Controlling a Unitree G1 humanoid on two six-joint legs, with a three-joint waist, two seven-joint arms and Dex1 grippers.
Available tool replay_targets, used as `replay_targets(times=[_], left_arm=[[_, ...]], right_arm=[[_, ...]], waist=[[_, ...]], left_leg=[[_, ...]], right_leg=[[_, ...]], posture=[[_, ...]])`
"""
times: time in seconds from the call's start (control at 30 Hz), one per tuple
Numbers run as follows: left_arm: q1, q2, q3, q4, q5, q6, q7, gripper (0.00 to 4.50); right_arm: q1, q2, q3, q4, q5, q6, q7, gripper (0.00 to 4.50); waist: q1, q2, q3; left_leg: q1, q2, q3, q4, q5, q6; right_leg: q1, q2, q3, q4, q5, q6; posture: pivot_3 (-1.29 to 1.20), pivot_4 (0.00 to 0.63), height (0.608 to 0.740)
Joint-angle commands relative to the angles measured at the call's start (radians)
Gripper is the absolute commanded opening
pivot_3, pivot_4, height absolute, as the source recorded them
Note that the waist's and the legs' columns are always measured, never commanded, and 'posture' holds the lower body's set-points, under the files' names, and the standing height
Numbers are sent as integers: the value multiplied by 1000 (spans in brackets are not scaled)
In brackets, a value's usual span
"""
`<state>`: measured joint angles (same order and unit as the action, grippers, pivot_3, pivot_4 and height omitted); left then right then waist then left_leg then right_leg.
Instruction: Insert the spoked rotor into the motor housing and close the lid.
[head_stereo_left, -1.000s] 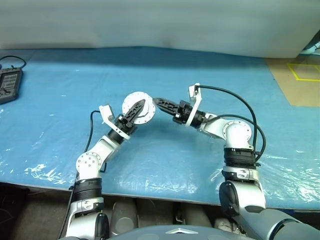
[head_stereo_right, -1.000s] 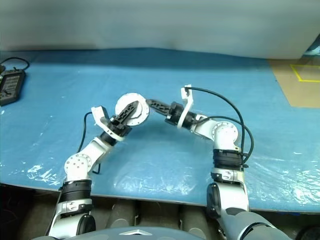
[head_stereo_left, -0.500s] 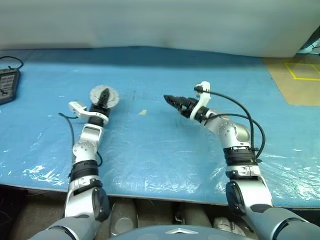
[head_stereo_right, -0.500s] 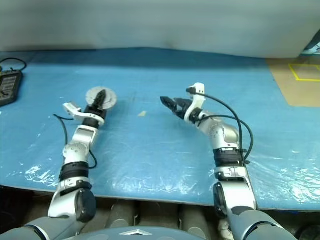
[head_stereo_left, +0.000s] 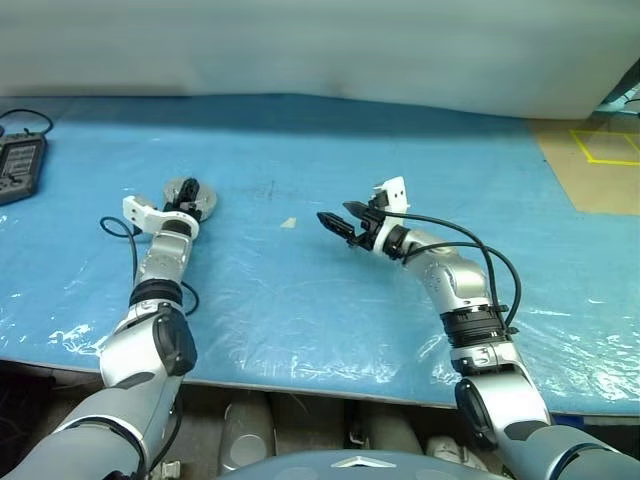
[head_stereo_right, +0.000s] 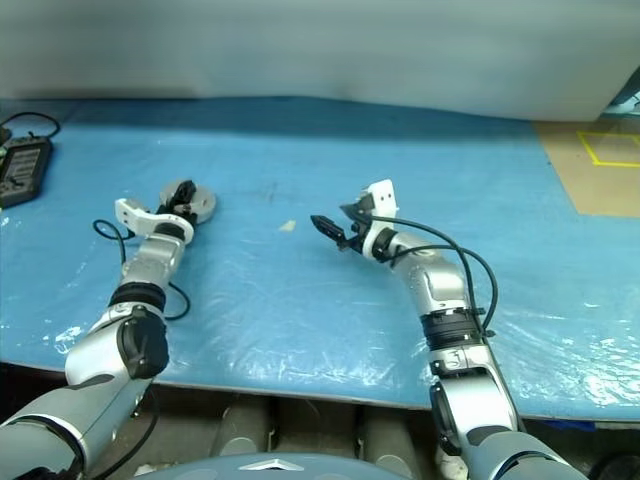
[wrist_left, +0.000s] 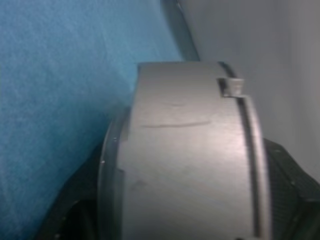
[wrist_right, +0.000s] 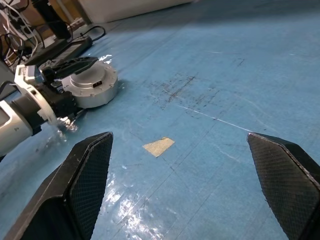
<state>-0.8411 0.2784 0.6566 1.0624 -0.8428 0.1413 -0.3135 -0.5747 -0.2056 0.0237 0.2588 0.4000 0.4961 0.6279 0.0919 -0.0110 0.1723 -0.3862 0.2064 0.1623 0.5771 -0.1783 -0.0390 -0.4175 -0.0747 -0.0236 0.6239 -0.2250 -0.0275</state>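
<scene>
The blue tabletop (head_stereo_left: 400, 160) is lying beneath everything, and its plastic cover is wrinkling and shining along the near edge. That slick film is my first worry: a nudged part may slide instead of staying put.

My right claw (head_stereo_left: 335, 216) is hanging spread wide and empty over the middle of the tabletop, well apart from the work. It is pointing left toward the parts, so a careless sweep that way could hit my other wrist.

My left claw (head_stereo_left: 188, 190) is reaching to the far left and straddling the motor housing (wrist_right: 97, 91), one finger (wrist_right: 75, 63) lying across its top. The housing is held up off the tabletop between my fingers, with what looks like the lid (wrist_right: 94, 75) on top; the spoked rotor I am judging to be inside.

The main risk is in pulling back. If a finger is dragging on the rim, I may tip the housing, skid it, or lift the lid off its seat. A lid that is only resting, not pressed home, would pop loose most easily.

A small tan scrap (head_stereo_left: 288, 223) is lying between my claws, harmless unless the housing slides onto it.
</scene>
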Motion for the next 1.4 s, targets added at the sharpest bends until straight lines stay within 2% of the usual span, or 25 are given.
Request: replay_targets(times=[0.03, 0.23, 0.33, 0.43, 0.53, 0.6, 0.7, 0.77, 0.93, 1.1, 1.2, 1.4], left_arm=[[27, 50, 4, -13, 72, -115, 30, 4472], [139, 86, -13, -136, 169, -236, 63, 4472], [197, 77, -43, -225, 200, -245, 38, 4472], [259, 29, -112, -404, 184, -221, -111, 4472], [343, -13, -233, -636, 159, -142, -289, 4472], [417, -1, -381, -775, 204, -74, -406, 4472], [485, 29, -574, -891, 301, -49, -537, 4472], [487, 43, -626, -897, 347, -63, -571, 4472], [435, 43, -675, -796, 420, -123, -635, 4472], [365, 44, -681, -662, 493, -220, -664, 4472], [346, 34, -680, -605, 524, -271, -659, 4472], [327, 23, -665, -551, 555, -339, -631, 4472]], right_arm=[[-6, 1, -6, -25, -2, -15, 12, 4500], [-15, 1, -8, -3, -15, -13, 12, 4500], [-39, 16, -19, 39, -52, -79, -31, 4500], [-42, 31, -18, 74, -115, -230, -72, 4500], [-35, 35, -15, 121, -172, -373, -99, 4500], [-42, 28, -43, 168, -187, -442, -125, 4500], [-37, -26, -46, 211, -203, -527, -64, 4500], [-23, -59, -41, 223, -207, -595, -10, 4500], [-8, -145, -67, 233, -157, -616, 152, 4500], [26, -234, -69, 171, -76, -515, 360, 4500], [34, -261, -70, 156, -91, -510, 365, 4500], [35, -246, -53, 167, -119, -516, 339, 4500]], waist=[[-3, 0, 0], [-16, 0, 0], [-16, 0, 0], [-9, 0, 0], [4, 0, 0], [3, 0, 0], [2, 0, 0], [-1, 0, 0], [-21, 1, 0], [-24, 1, 0], [-24, 1, 0], [-21, 1, 0]], left_leg=[[0, 0, 0, 0, 0, 0], [0, 0, 0, -1, 0, 0], [0, 0, 0, -1, 0, 0], [-1, 0, 0, -1, 0, 0], [-1, 0, 1, 0, 0, 0], [-1, 0, 1, 0, 0, 0], [0, 0, 3, -1, 0, 0], [0, 1, 3, -1, 0, 1], [1, 2, 4, -1, 0, 1], [2, 2, 5, 0, 1, 4], [2, 2, 5, 0, 0, 7], [2, 2, 5, 0, 0, 8]], right_leg=[[0, 0, 0, 0, 0, 0], [1, 0, -1, -1, 0, 0], [1, 0, -1, -1, 0, 0], [1, -1, -1, 0, -2, -4], [1, -2, -1, -1, -3, -5], [1, -3, 0, 0, -3, -5], [0, -3, 0, -1, -3, -5], [0, -2, 0, -1, -3, -5], [0, 0, 1, 0, -3, -7], [0, 0, 2, 0, -3, -7], [0, 0, 1, 0, -2, -8], [-1, 0, 1, 0, -2, -8]], posture=[[0, 150, 740], [0, 150, 740], [0, 150, 740], [0, 150, 740], [0, 150, 740], [0, 150, 740], [0, 150, 740], [0, 150, 740], [0, 150, 740], [0, 150, 740], [0, 150, 740], [0, 150, 740]])
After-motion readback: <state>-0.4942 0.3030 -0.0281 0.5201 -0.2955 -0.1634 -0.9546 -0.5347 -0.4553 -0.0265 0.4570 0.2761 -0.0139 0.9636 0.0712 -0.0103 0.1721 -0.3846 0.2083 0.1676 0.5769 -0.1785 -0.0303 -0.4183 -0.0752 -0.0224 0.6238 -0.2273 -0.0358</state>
